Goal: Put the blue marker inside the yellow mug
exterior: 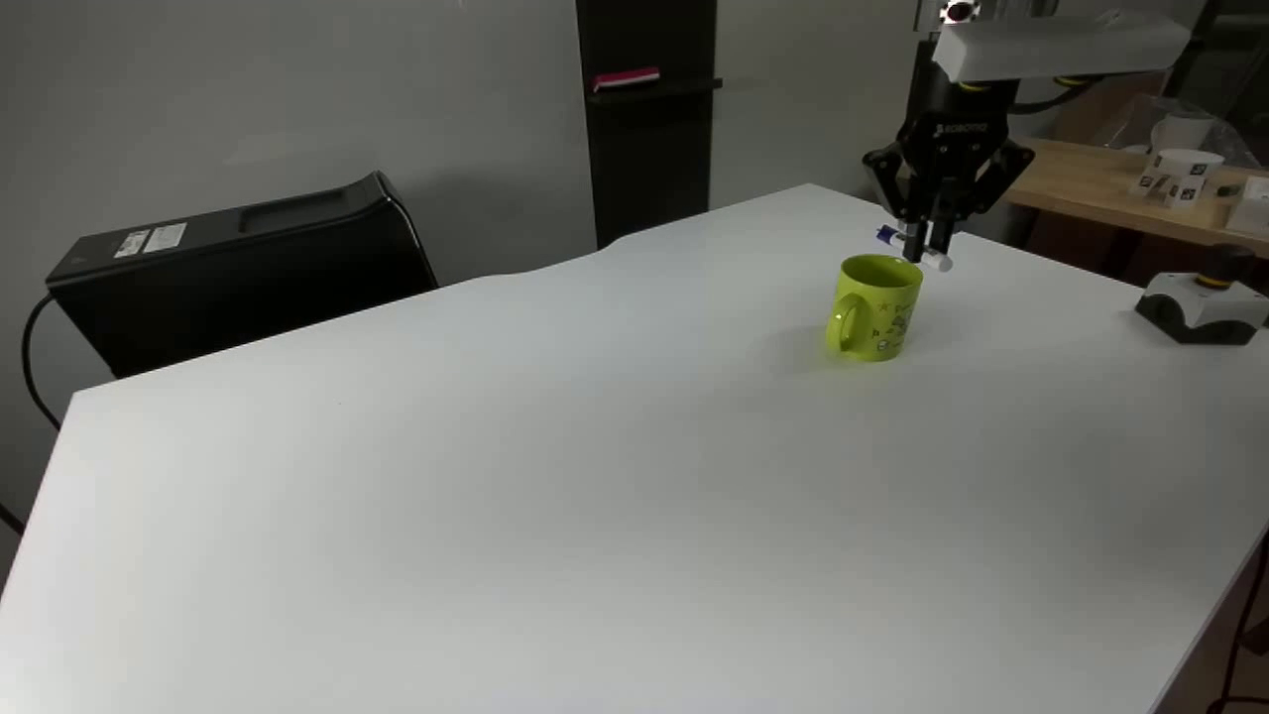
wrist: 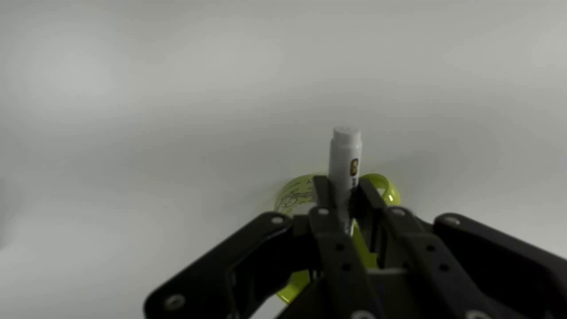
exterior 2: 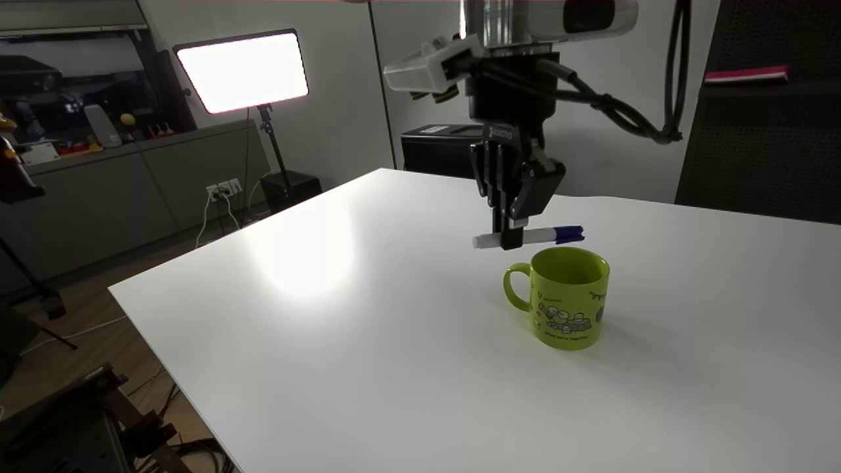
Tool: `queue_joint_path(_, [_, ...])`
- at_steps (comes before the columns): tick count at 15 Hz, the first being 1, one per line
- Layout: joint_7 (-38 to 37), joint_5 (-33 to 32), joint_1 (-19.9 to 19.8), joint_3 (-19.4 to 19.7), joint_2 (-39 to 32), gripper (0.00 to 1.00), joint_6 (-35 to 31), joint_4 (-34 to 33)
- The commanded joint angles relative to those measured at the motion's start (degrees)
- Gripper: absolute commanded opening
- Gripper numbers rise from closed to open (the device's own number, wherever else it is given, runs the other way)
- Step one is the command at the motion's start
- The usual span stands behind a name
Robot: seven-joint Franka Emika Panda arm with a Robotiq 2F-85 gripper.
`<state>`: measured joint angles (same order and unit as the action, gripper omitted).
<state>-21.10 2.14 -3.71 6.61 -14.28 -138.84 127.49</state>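
The claw (wrist: 344, 188) was closed upon the marker (exterior 2: 537, 236), and in the wrist view its fingers (wrist: 322, 189) touched the white barrel from both sides. The marker lay almost level in this grip, outside of the mug (exterior 2: 568, 302). In an exterior view its dark blue cap (exterior 2: 569, 234) pointed to the right and its white end to the left. It was held a little higher than the mug and near to it; whether the cap was directly above the mug, I could not tell. The mug stood upright on the white table (exterior: 496, 476), and in both exterior views its handle (exterior 2: 508, 289) was at left. In an exterior view a small box (exterior: 1198, 299) with a dark knob (exterior: 1227, 263) was on the table, to the right of the mug. Beyond the table was a black case (exterior: 248, 268), and in an exterior view a lamp (exterior 2: 242, 72) shone at far left
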Motion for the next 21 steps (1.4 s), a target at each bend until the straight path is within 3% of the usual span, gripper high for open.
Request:
queue_joint_path(1, [1.81,3.22,-0.2,-0.7,-2.57,0.05,-0.76,-1.36])
queue_joint_path(9, [4.38,7.95,-0.83,-1.29,-6.32,0.05,-1.94,-2.55])
queue_joint_path(21, [5.35,8.34,-2.66,0.03,-6.33,0.05,-0.62,-6.03])
